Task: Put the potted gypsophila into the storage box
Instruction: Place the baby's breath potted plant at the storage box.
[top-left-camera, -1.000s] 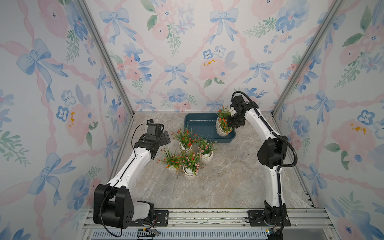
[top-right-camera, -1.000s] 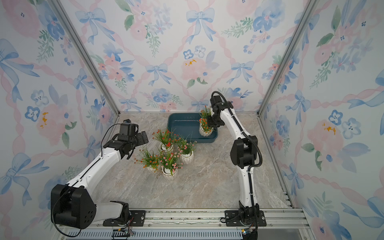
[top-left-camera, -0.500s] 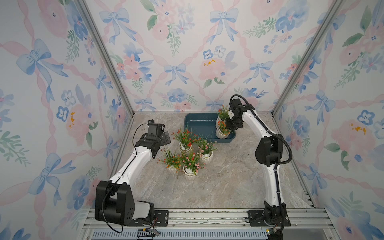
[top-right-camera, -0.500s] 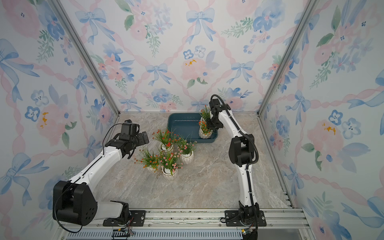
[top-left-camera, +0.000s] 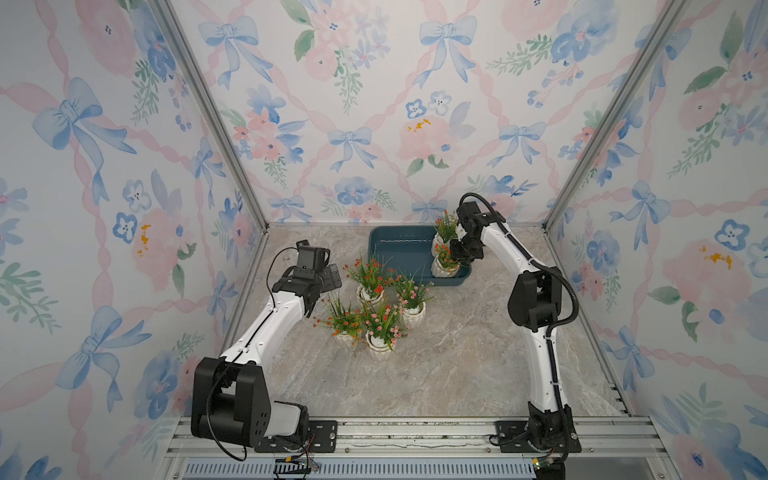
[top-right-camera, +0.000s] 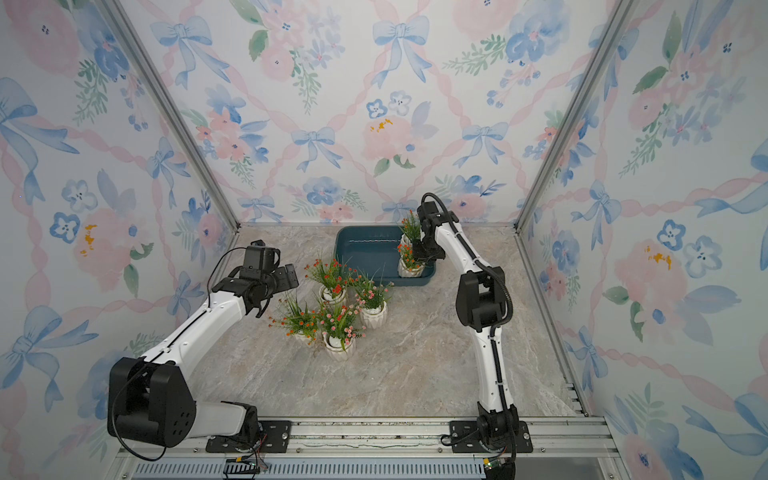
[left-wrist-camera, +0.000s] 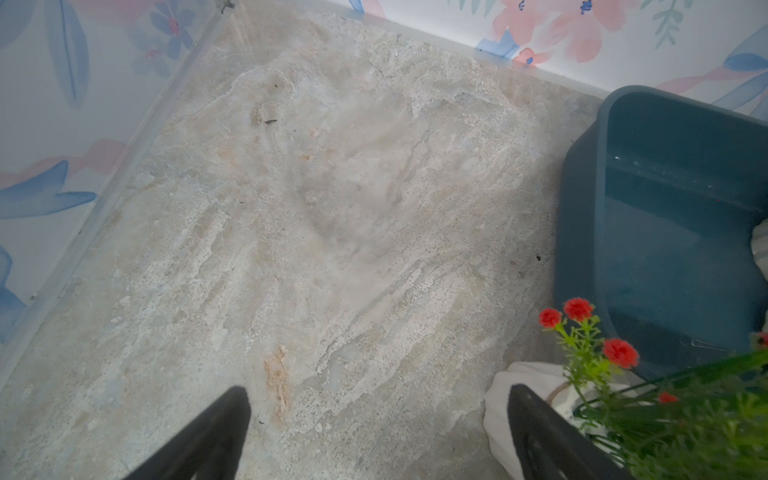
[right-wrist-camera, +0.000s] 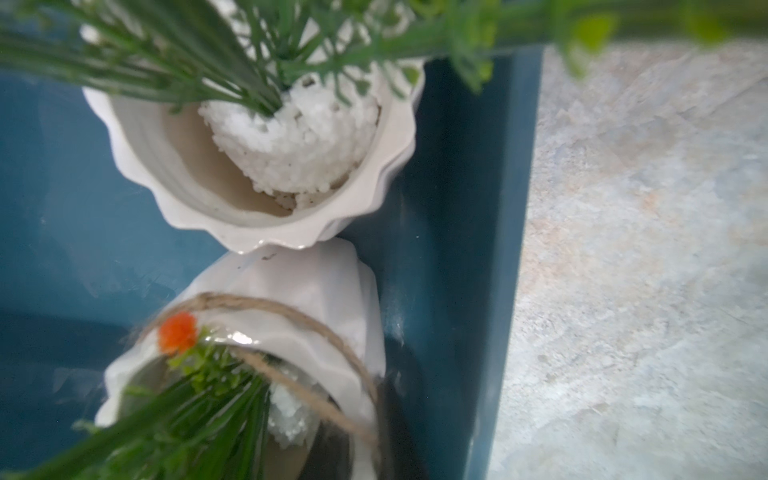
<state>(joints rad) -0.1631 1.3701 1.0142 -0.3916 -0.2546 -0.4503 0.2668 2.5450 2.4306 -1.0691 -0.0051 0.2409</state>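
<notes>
The dark teal storage box lies at the back of the table. Two potted gypsophila are in its right end: one at the rear and one at the front, touching it. My right gripper is shut on the front pot's rim, one finger inside the pot. Several more pots cluster on the table in front of the box. My left gripper hangs open left of that cluster, nothing between its fingers, one fingertip beside a pot.
Floral walls close in the table on three sides, with metal corner posts at the back. The box's right wall runs close beside the held pot. Bare marble table spreads in front of the cluster and left of the box.
My right gripper has brought its pot lower and a little nearer, into the box's front right corner. The left arm has hardly moved and stays open.
</notes>
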